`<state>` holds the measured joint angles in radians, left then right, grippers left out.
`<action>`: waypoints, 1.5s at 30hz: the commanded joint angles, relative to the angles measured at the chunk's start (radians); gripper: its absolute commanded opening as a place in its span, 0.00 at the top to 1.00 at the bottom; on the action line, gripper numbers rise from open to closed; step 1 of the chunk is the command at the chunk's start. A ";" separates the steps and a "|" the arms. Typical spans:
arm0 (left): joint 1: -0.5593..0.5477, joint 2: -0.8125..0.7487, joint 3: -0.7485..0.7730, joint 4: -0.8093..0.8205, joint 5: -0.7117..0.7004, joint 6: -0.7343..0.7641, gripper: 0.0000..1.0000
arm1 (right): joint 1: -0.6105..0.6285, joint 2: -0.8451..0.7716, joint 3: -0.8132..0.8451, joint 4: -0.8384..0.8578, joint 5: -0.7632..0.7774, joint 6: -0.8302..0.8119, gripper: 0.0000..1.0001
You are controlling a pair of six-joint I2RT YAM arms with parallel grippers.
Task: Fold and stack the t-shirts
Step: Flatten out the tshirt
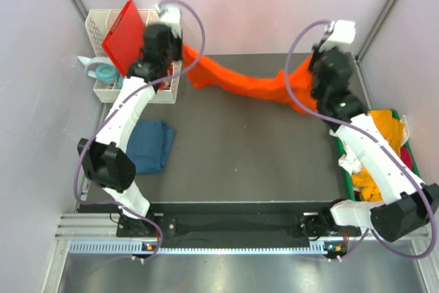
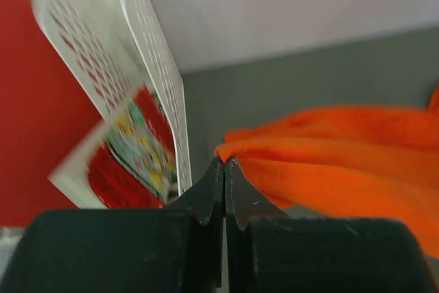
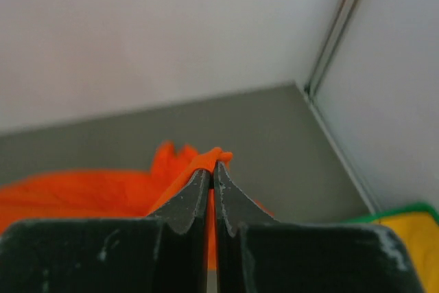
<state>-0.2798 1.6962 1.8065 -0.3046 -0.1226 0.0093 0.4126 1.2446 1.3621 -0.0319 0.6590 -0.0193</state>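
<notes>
We have the orange shirt [image 1: 240, 86] strung out just right of the basket [image 1: 98, 24], left hand [image 2: 224, 164] and right hand [image 3: 212, 165] each clamped on a thin edge of it, so a harder pull might slip it free.

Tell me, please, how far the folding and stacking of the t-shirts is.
Done: one teal-blue t-shirt lies folded beside the left arm. In hand: the orange t-shirt hangs stretched between the left gripper and the right gripper, both shut on its ends, not yet folded. Left: the heap of shirts at the right edge.
</notes>
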 commanded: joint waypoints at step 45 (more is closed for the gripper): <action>-0.021 -0.351 -0.293 -0.261 0.180 0.026 1.00 | 0.221 -0.037 0.128 -0.275 0.242 0.093 1.00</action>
<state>-0.3012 1.2720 1.3457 -0.6899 0.1707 -0.0006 0.7006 1.1381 1.3273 -0.6102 1.0237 0.3935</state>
